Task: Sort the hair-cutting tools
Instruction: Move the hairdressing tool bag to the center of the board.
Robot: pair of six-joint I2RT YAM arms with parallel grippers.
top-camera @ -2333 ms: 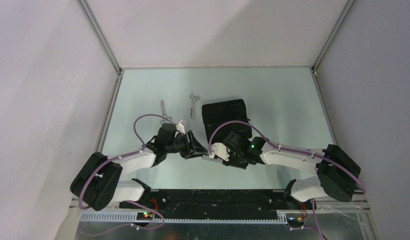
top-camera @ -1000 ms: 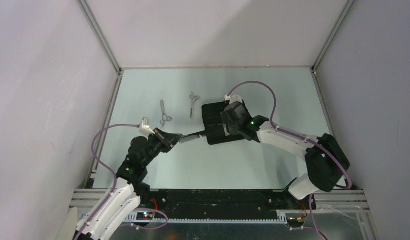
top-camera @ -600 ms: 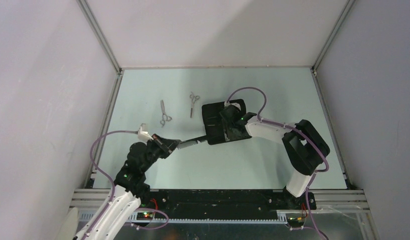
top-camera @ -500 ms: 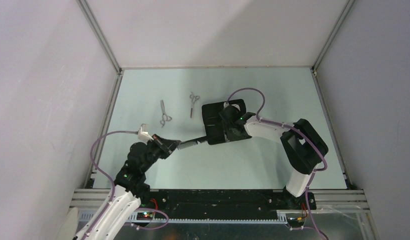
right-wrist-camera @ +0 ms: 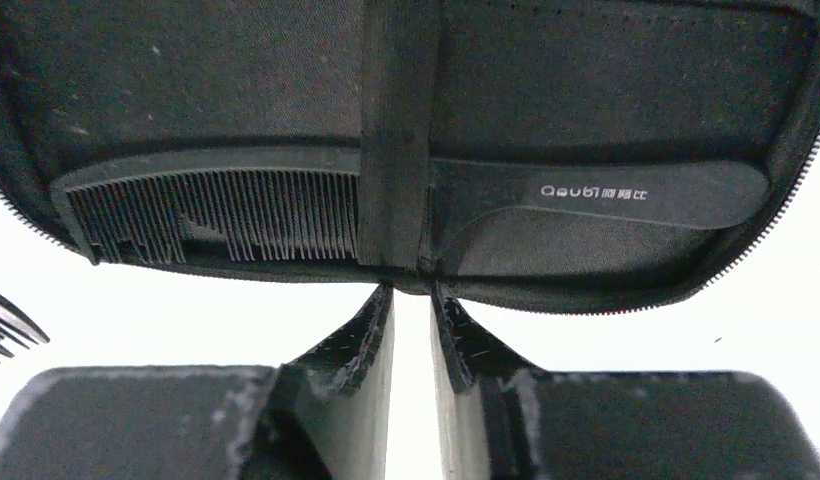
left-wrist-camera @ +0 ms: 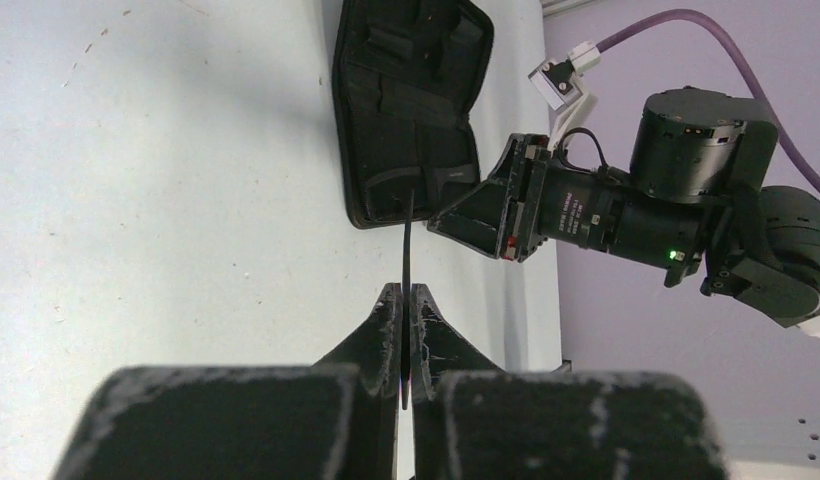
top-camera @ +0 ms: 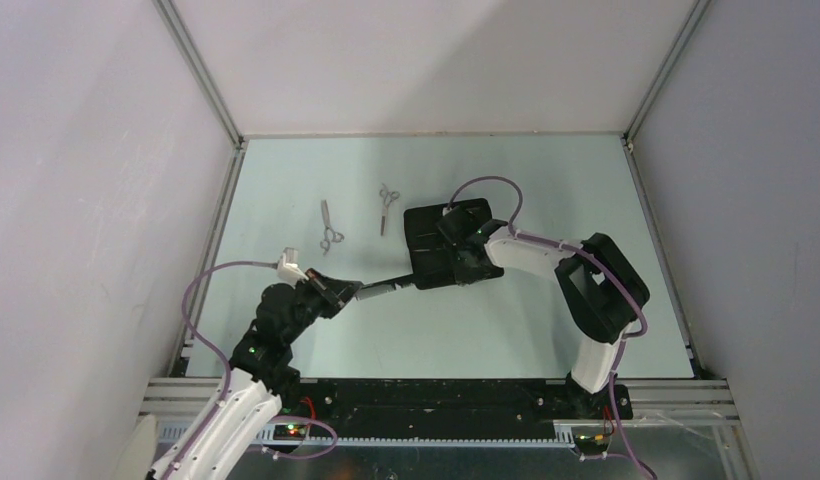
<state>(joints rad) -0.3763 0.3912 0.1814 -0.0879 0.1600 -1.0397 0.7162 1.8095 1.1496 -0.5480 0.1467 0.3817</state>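
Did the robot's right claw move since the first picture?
Yes. The right gripper moved farther out, from the table in front of the pouch to the pouch's near edge.

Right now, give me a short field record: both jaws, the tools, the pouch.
left jaws: shut on black comb, tip toward the pouch
right jaws: narrow gap at the pouch's edge; grip unclear
pouch: open, second comb strapped inside
left scissors, right scissors: lying loose, left of the pouch
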